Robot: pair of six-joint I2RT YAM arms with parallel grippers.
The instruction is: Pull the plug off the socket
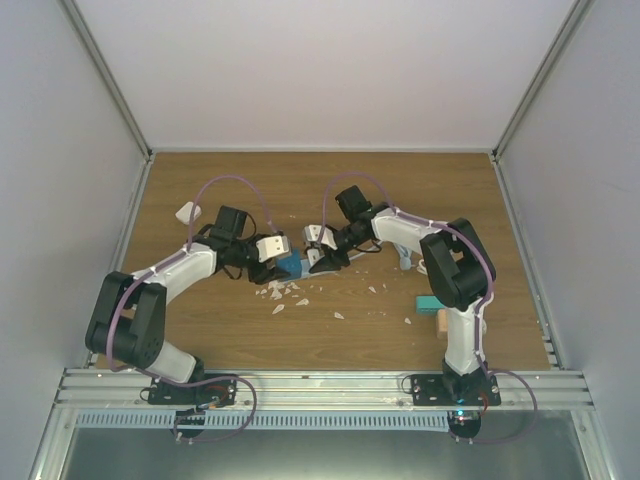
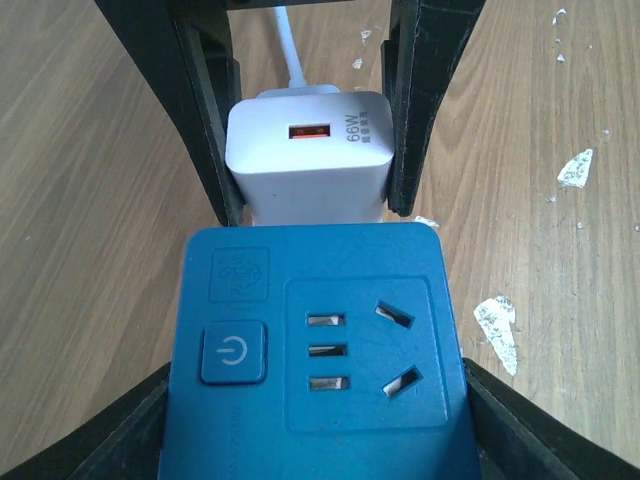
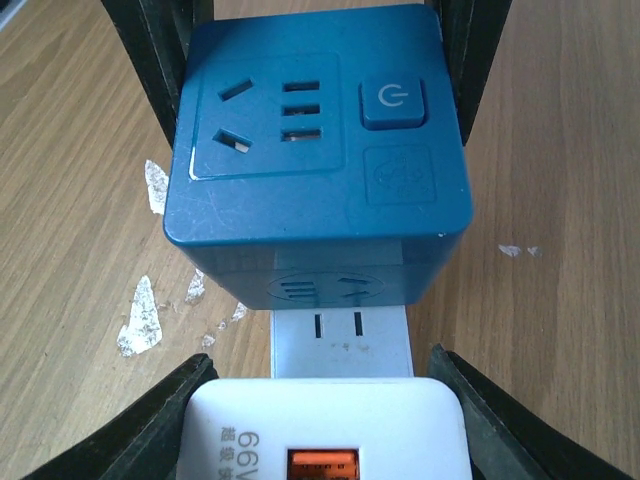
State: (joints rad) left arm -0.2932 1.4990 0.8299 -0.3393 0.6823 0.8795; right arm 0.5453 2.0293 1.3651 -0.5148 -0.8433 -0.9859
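From the arm bases at six o'clock in the overhead view, the nearest loose things are a small teal block (image 1: 428, 303) and a short wooden block (image 1: 441, 322) at about four o'clock. They sit well apart from the work and seem to be no part of it. Farther in, white flakes (image 1: 285, 295) lie scattered on the wooden bench (image 1: 400, 190) just short of centre.

At the centre the two arms meet head-on. The left claw (image 2: 318, 425) comes in from nine o'clock and is clamped on the blue plastic socket cube (image 2: 315, 340), one finger on each side wall, with the power button and outlets facing up. That grip reads as an anchor, keeping the cube from sliding when the other side pulls. The right claw (image 3: 325, 430) comes in from three o'clock and is clamped on the white 66W charger plug (image 2: 308, 140) by its flanks, so a pull can run straight along the prongs, upward.

In the right wrist view a white strip with two dark bars shows between charger body and cube. The plug looks partly drawn, but I cannot tell whether the prongs have cleared. Beyond the charger a white cable (image 2: 290, 45) trails off toward twelve o'clock in the left wrist view.
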